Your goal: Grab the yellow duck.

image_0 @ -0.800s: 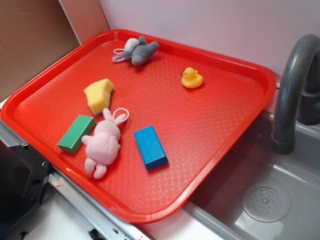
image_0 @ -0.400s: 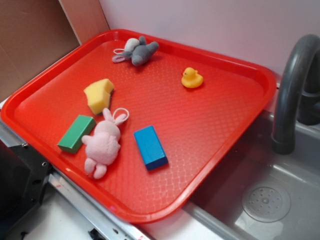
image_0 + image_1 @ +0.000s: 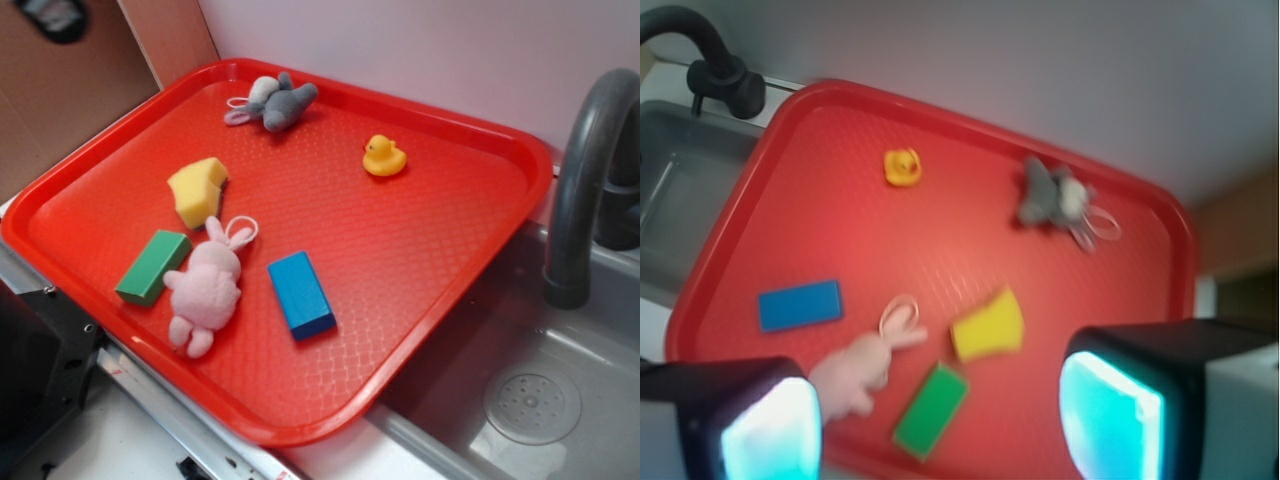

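The yellow duck point(image 3: 384, 156) is tiny and glossy with an orange beak. It stands on the red tray point(image 3: 420, 250) near its far right side, and it also shows in the wrist view point(image 3: 902, 166) at the upper left. My gripper point(image 3: 938, 425) is open and empty, high above the tray's near edge, far from the duck. Its two glowing cyan pads point(image 3: 1110, 420) frame the bottom of the wrist view. In the exterior view only a dark blurred piece of the arm shows at the top left corner.
On the tray lie a pale-yellow foam wedge point(image 3: 198, 190), a green block point(image 3: 152, 266), a pink plush rabbit point(image 3: 208, 288), a blue block point(image 3: 300, 293) and a grey plush mouse point(image 3: 272, 102). A grey sink point(image 3: 540, 400) with a dark faucet point(image 3: 580, 180) lies to the right.
A dark blurred piece of the arm has come into the exterior view's top left corner. The tray and the toys have not moved.
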Controlling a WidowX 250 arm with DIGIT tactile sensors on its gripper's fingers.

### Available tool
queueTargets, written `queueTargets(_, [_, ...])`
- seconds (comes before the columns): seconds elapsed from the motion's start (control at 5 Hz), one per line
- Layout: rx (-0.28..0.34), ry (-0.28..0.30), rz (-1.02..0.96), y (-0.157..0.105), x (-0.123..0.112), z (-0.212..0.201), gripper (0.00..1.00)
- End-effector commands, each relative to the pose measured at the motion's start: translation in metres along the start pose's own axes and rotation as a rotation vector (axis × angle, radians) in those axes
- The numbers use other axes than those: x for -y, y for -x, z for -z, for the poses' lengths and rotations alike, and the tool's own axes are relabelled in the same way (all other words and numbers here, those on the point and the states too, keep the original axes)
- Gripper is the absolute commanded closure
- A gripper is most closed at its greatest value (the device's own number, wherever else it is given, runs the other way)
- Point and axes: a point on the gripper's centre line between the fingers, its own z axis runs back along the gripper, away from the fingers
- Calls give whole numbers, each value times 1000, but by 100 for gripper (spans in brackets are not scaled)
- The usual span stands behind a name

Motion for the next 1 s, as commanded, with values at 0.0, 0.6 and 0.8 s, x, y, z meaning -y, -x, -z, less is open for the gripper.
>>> queueTargets(0.0, [102,-84,201,-67,12,66,0])
queueTargets(0.6, [-84,-82,231,-96,7,182,0])
queueTargets(0.8, [-109,-60,224,-101,4,197,0])
